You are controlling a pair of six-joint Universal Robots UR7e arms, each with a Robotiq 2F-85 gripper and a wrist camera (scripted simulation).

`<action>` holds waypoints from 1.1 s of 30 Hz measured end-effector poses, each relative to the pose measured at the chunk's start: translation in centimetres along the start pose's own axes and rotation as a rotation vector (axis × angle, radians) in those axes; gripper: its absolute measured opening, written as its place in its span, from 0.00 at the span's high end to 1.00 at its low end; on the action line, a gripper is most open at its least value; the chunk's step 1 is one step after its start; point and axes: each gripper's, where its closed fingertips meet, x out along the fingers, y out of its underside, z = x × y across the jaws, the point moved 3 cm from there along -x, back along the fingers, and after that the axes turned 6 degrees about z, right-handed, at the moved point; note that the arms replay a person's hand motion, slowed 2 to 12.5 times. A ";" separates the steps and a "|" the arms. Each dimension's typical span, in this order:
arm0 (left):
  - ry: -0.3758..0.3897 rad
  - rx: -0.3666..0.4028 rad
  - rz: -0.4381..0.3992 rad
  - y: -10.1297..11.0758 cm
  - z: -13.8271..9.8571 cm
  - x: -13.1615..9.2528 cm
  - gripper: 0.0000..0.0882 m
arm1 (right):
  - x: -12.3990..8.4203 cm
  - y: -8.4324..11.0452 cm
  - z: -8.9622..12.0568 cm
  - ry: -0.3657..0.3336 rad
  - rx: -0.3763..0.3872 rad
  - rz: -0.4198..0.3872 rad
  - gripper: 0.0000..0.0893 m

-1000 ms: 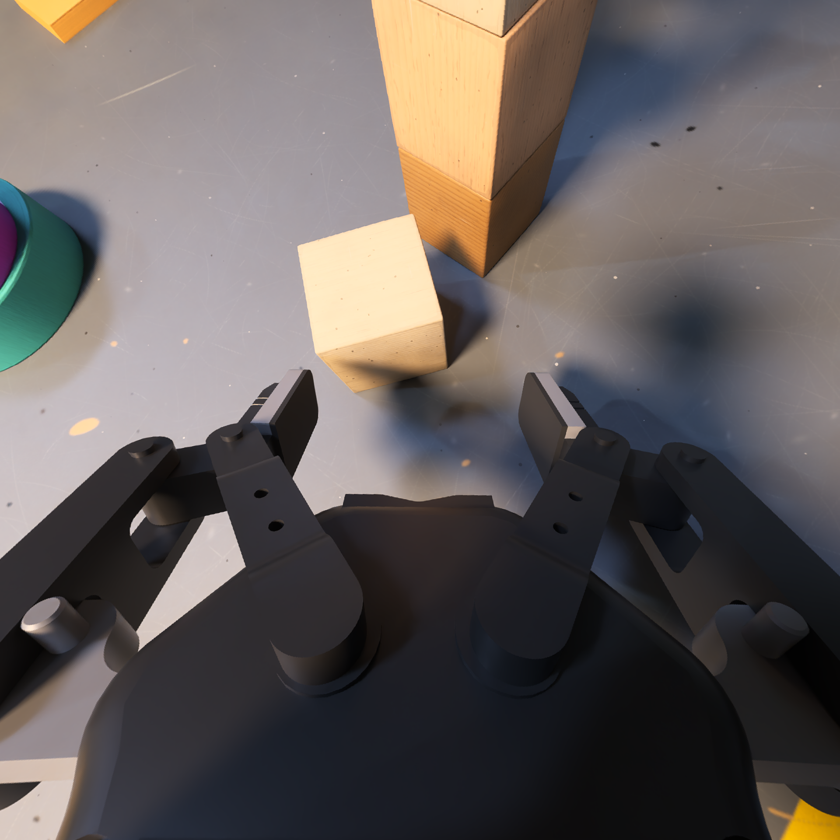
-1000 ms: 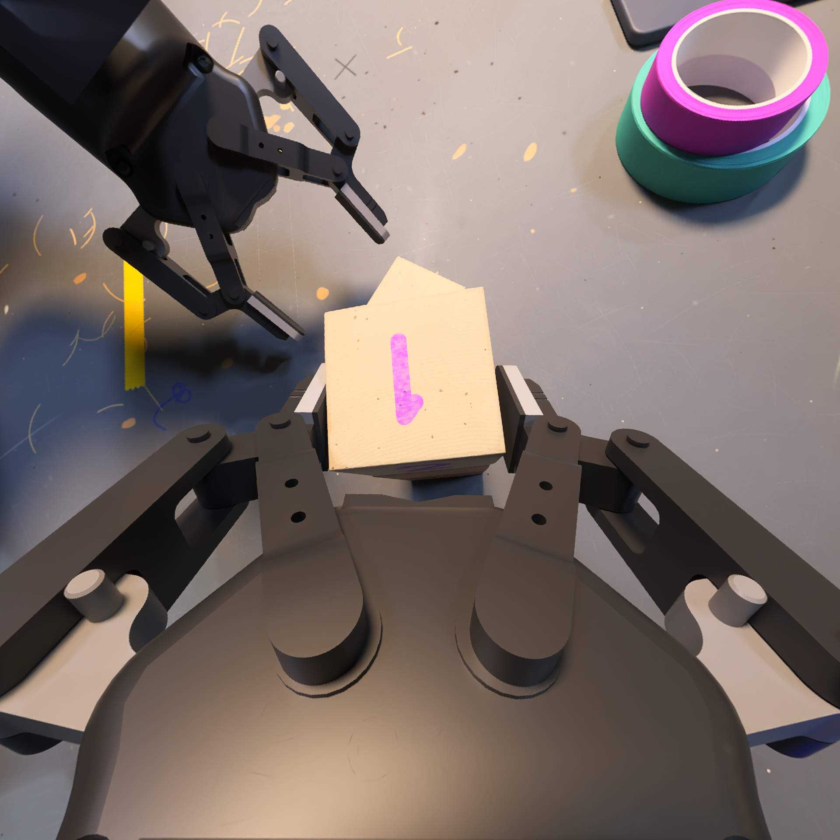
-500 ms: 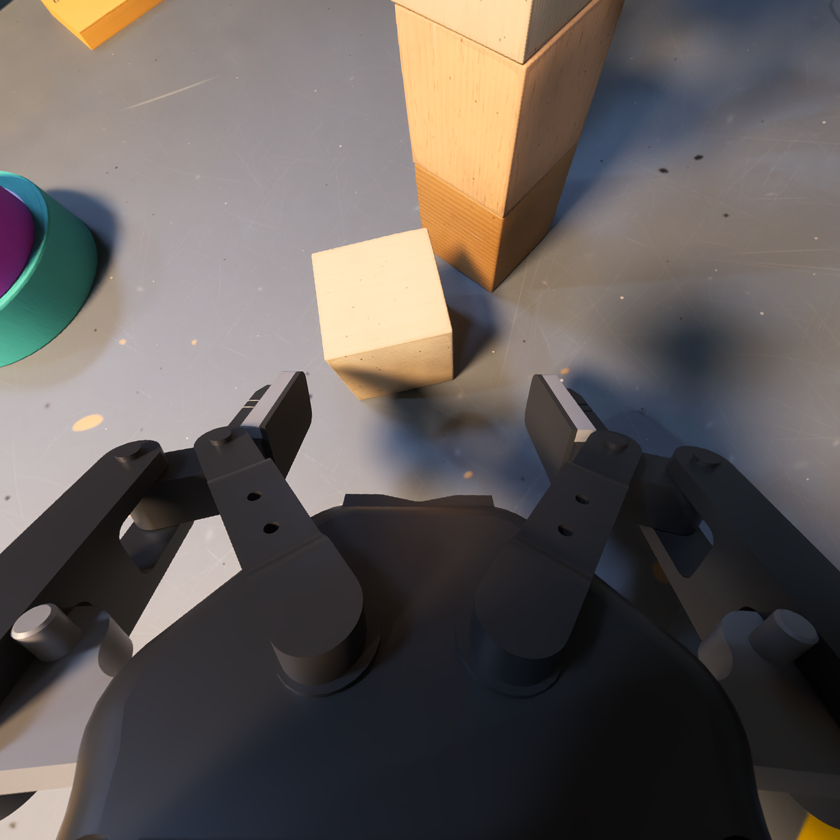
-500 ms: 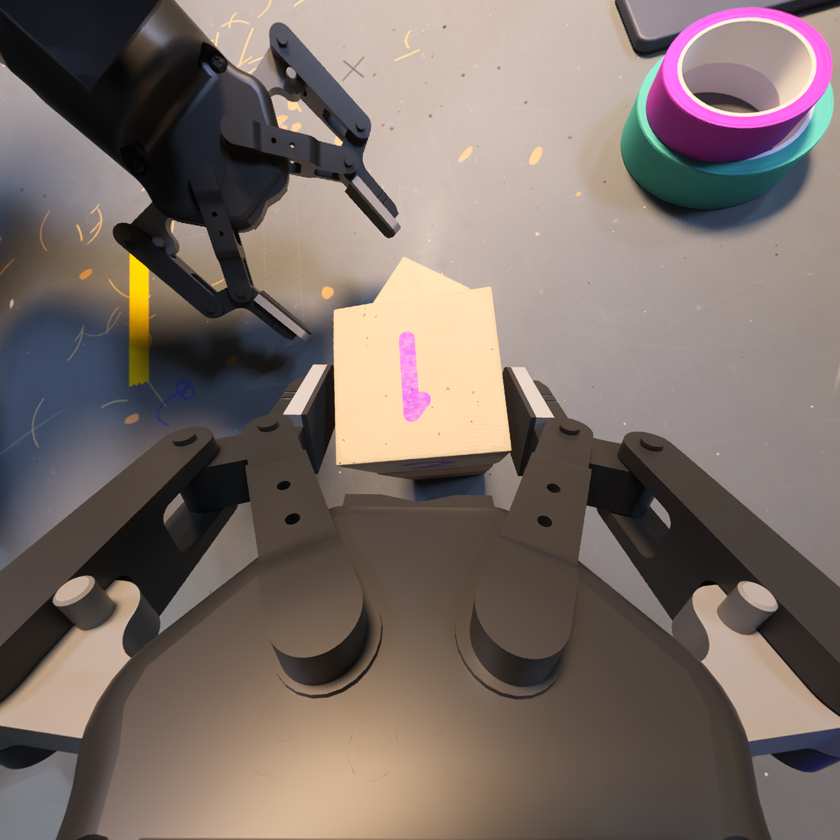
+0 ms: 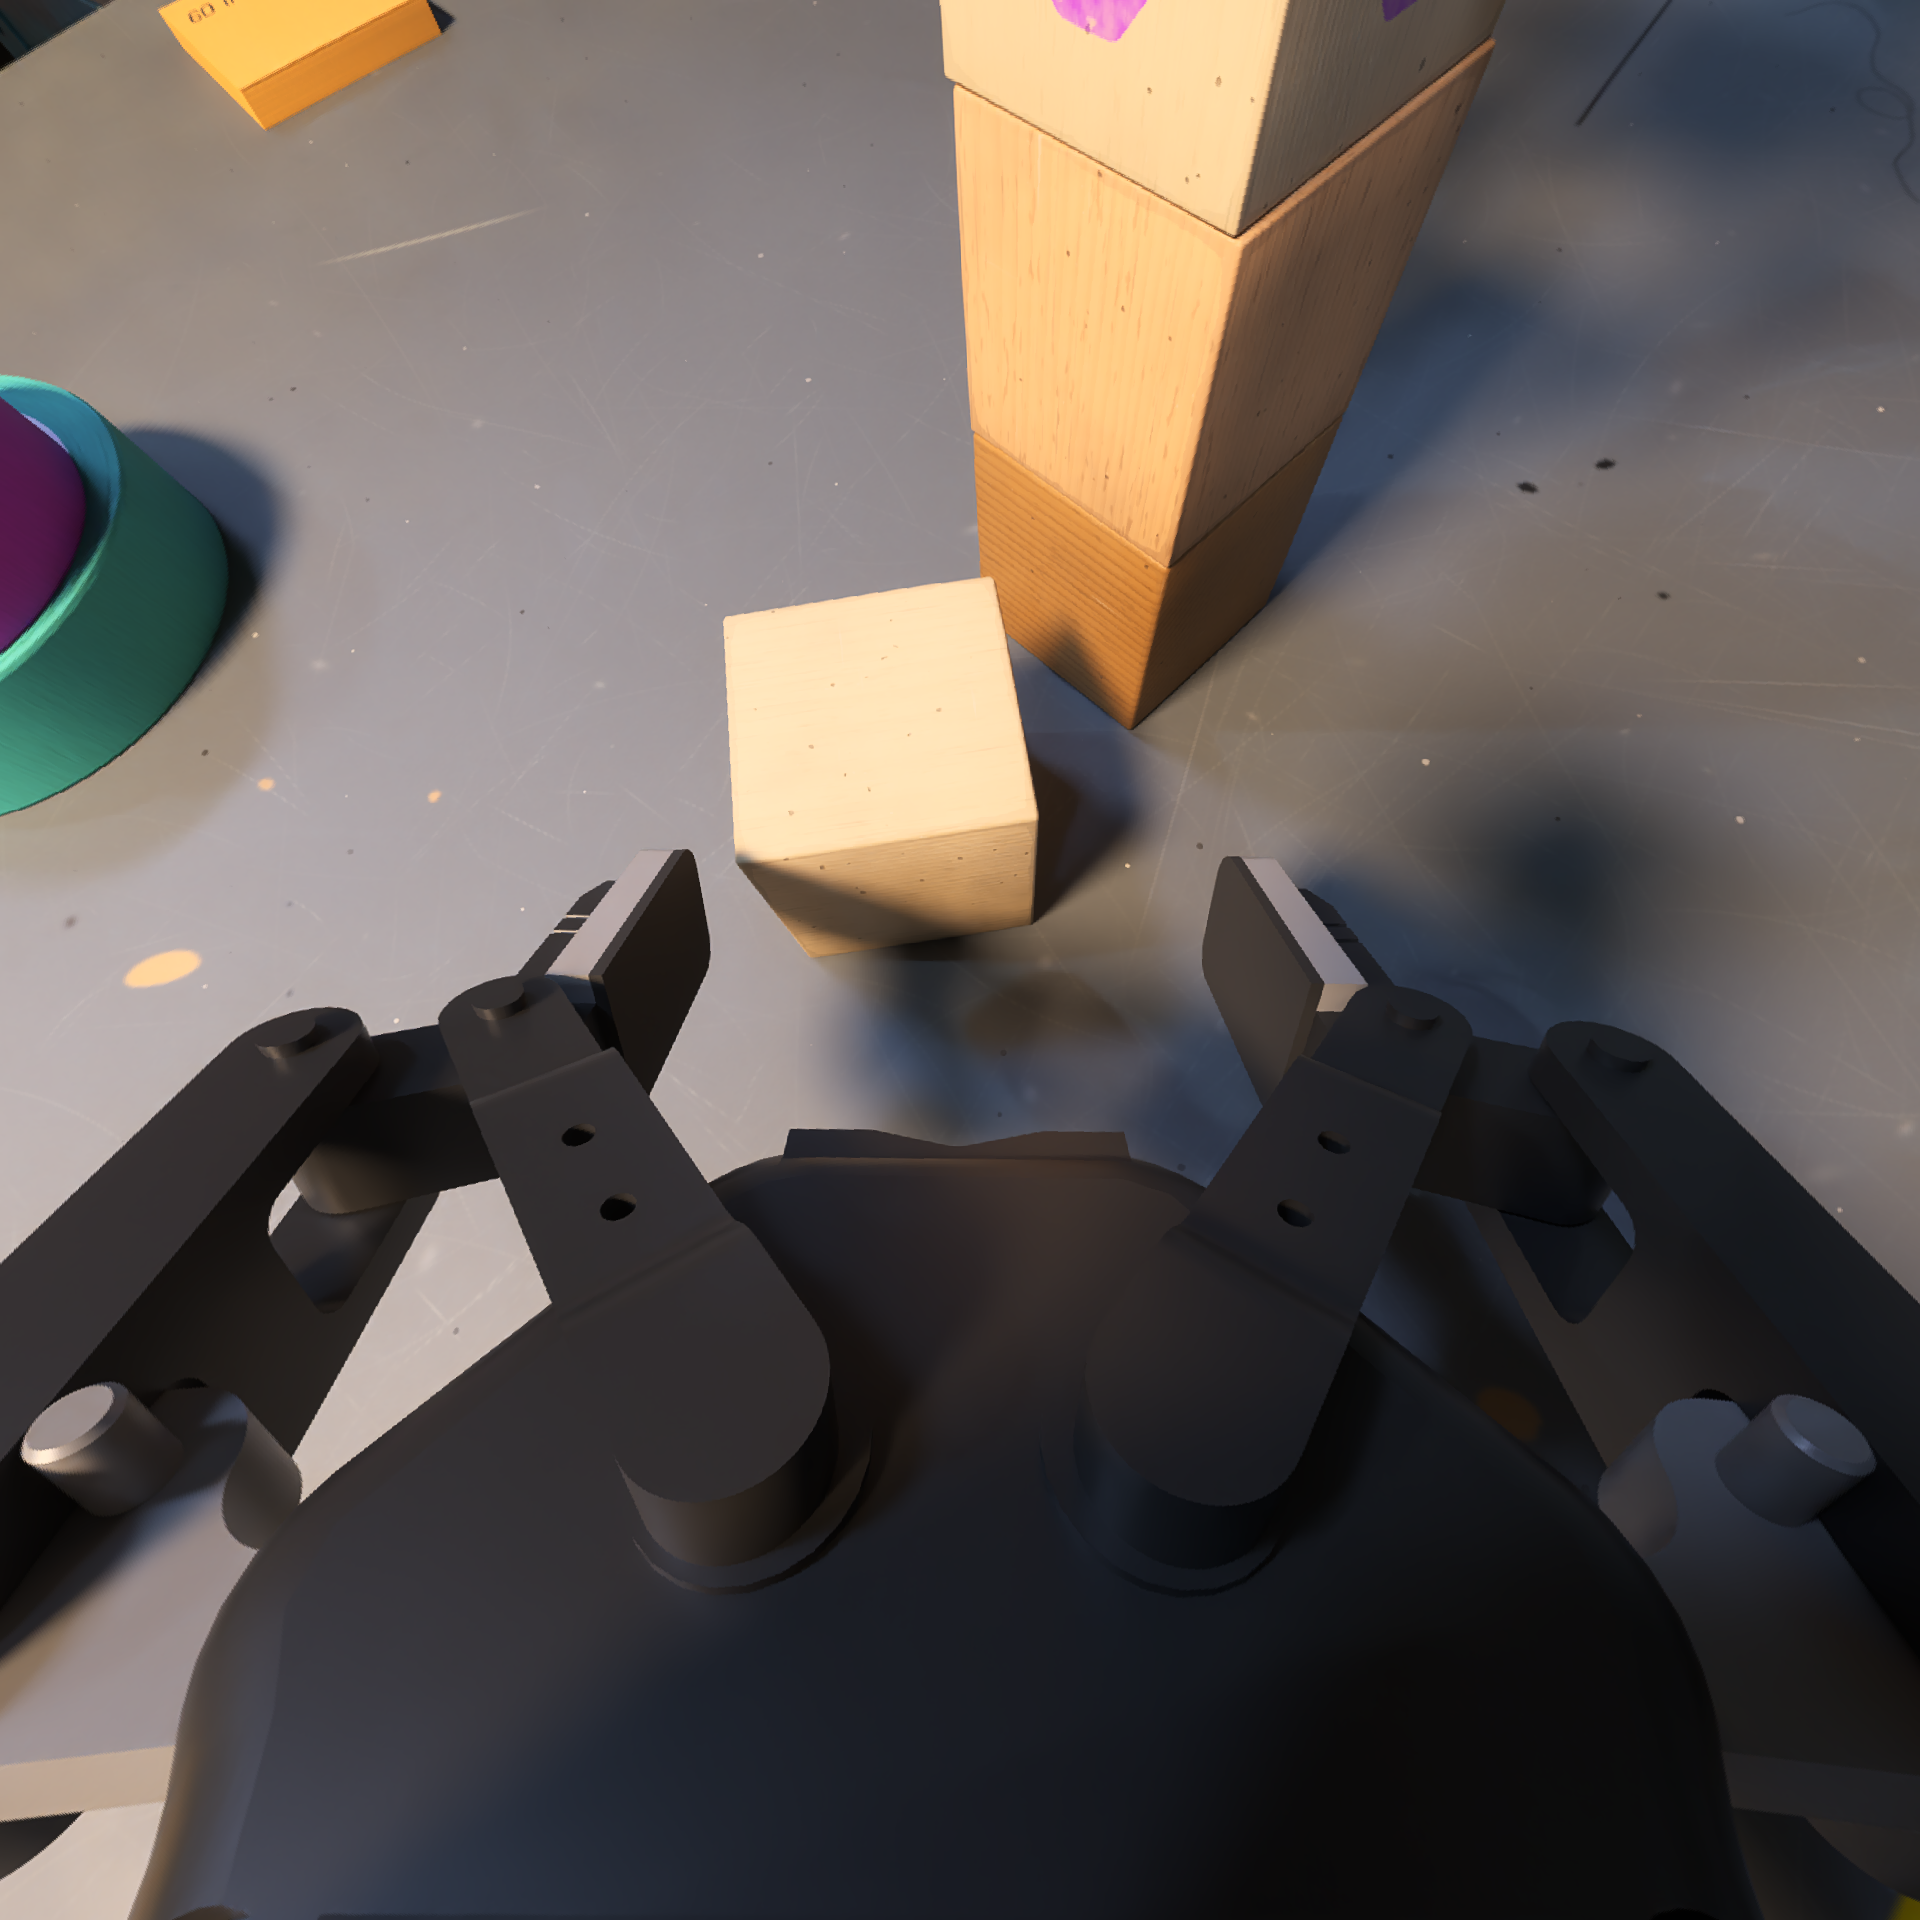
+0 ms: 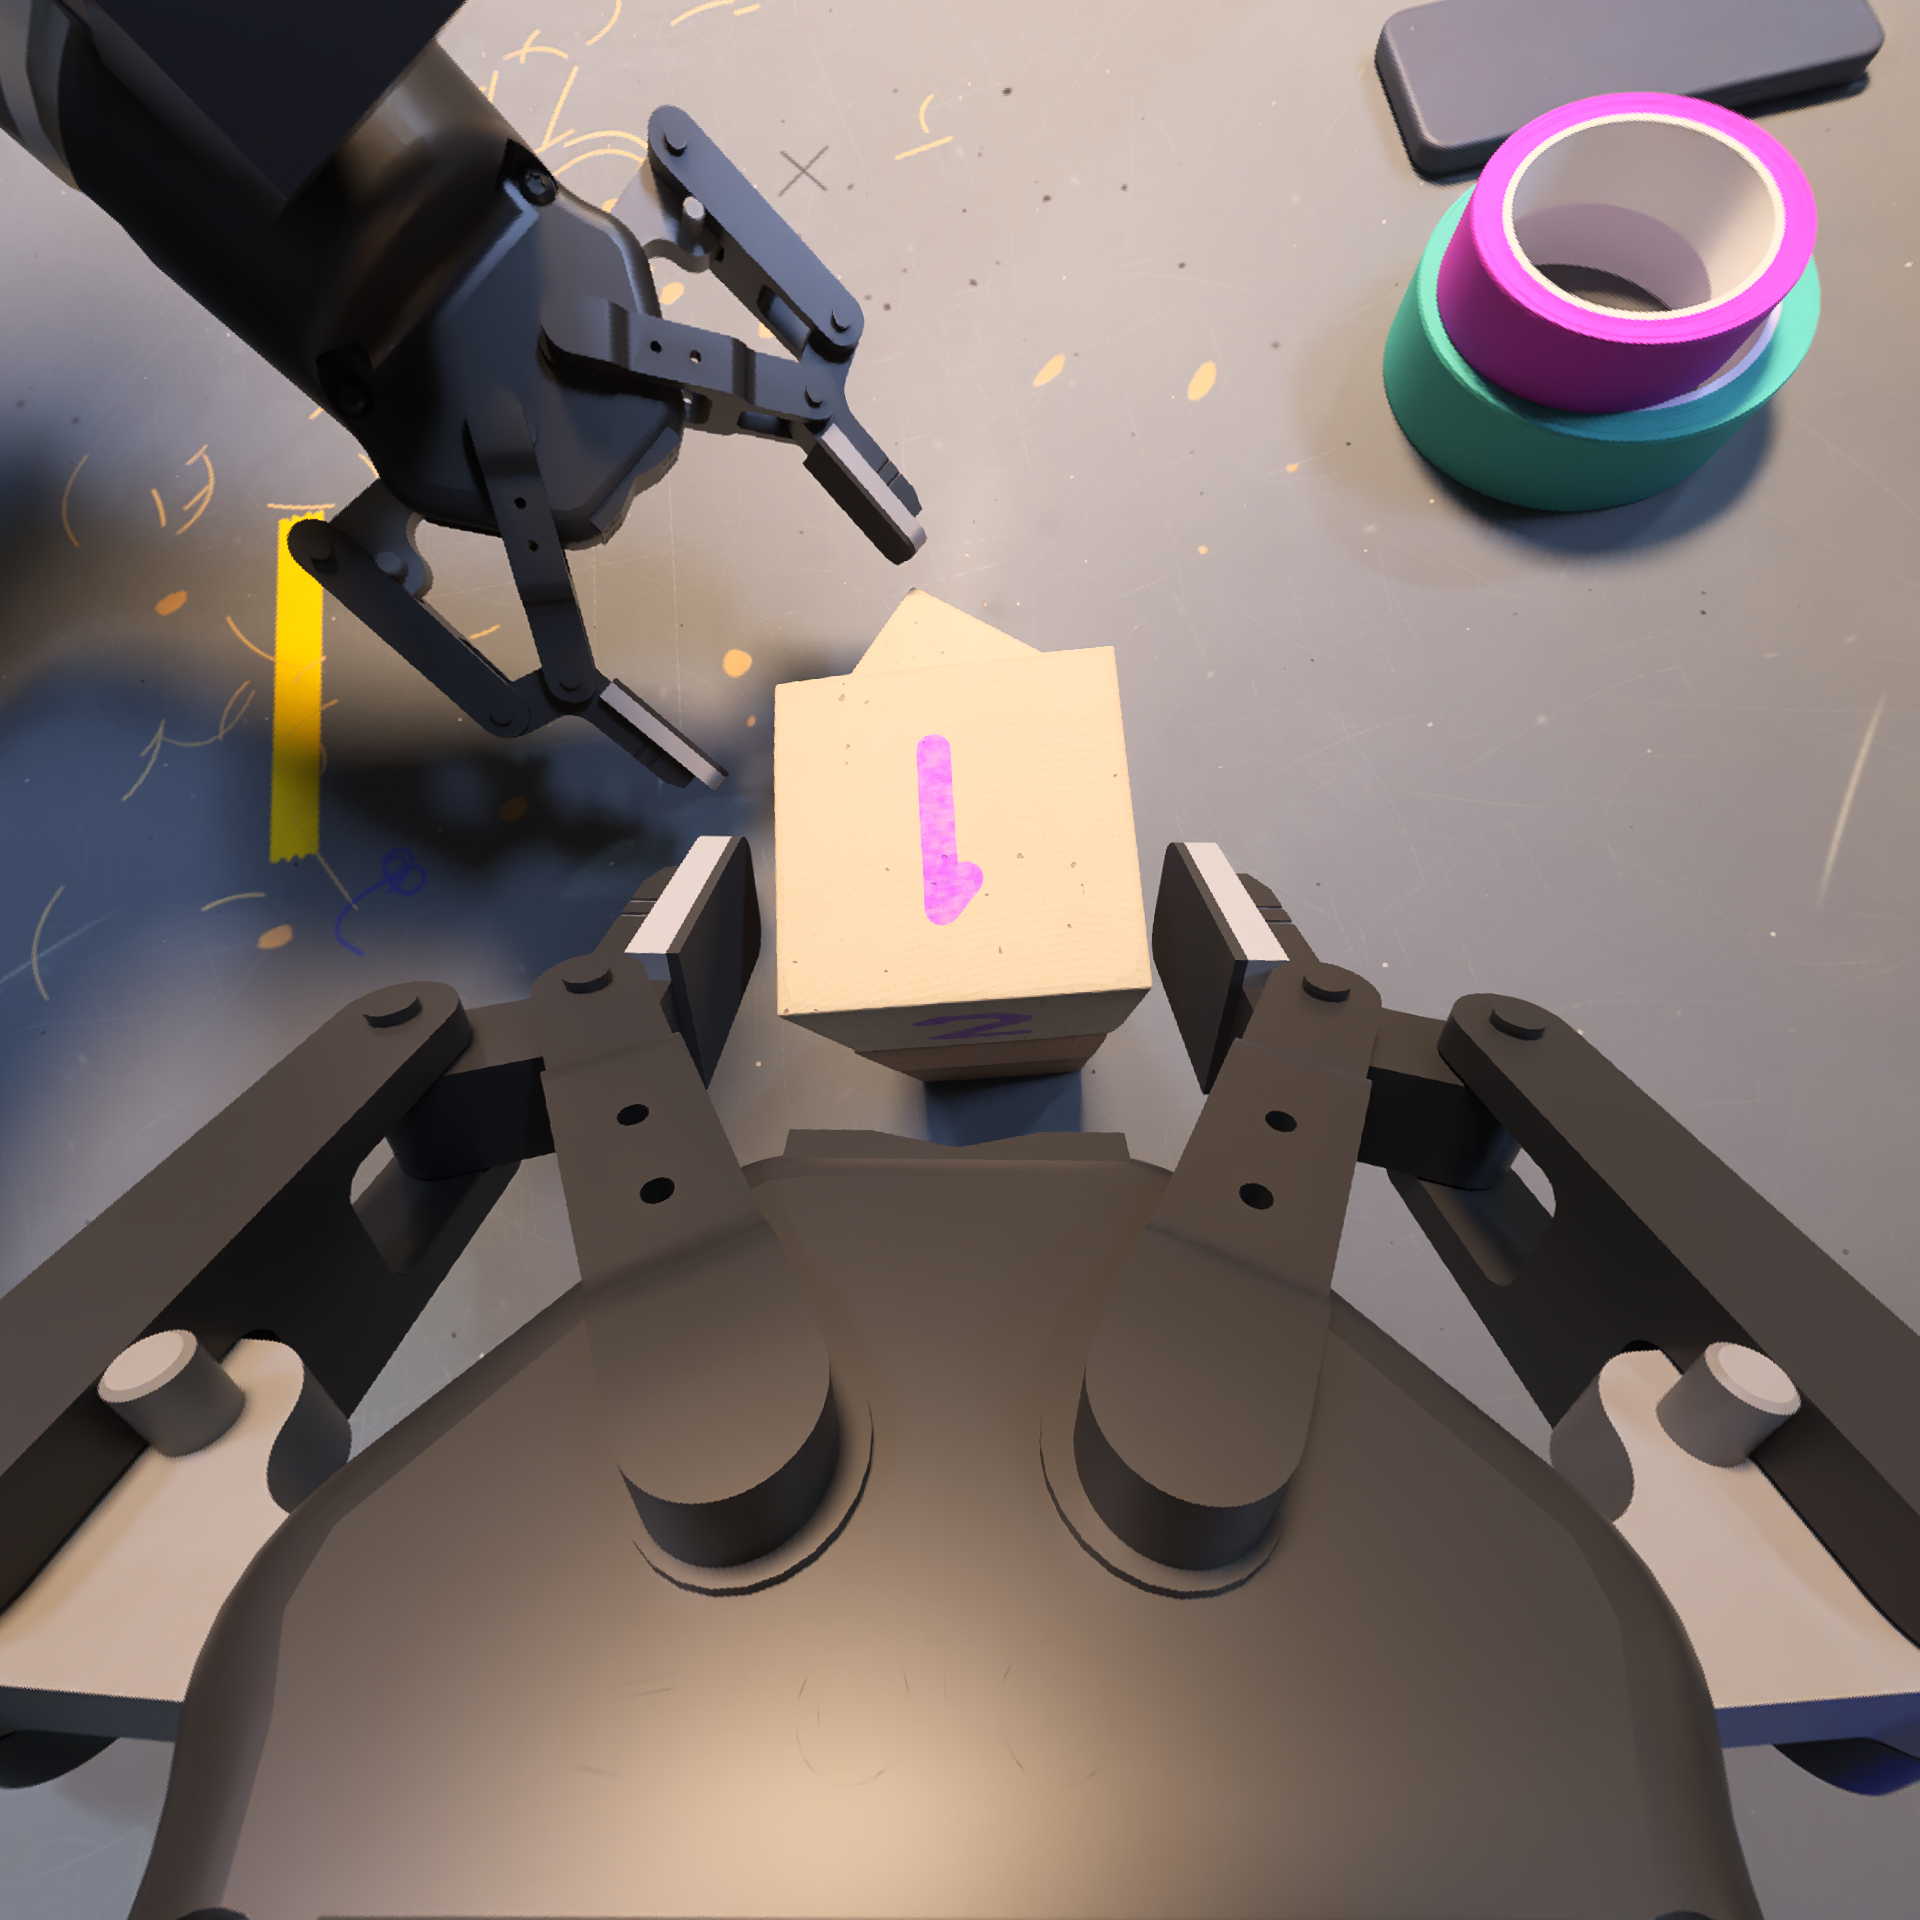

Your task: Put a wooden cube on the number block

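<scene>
Grey scuffed worktop. A stack of three blocks stands on it, the number block on top. A loose pale cube rests just beside the stack's foot. Right claw straddles the number block, jaws parted and clear of its sides. Left claw is wide, empty, near the cube. Judgement: cube not yet gripped; pick and placement on the stack remain.

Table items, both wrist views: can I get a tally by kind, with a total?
Wooden blocks: 4, namely the number block on top of the stack, the light middle block, the darker bottom block and the loose wooden cube
Tape rolls: 2, magenta roll on teal roll
Orange box: 1
Dark flat slab: 1
Total: 8
</scene>
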 end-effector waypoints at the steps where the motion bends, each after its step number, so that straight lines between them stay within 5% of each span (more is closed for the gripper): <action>1: -0.001 -0.003 -0.002 0.0 0.0 0.1 0.07 | -0.1 0.0 0.0 0.003 -0.002 -0.001 0.25; 22: -0.069 -0.034 0.027 -0.4 -0.3 2.0 0.08 | -2.4 1.0 -0.5 0.030 -0.023 -0.029 0.25; 33: -0.116 -0.043 0.044 -0.5 0.1 2.8 0.21 | -3.6 1.8 -0.8 0.036 -0.020 -0.046 0.26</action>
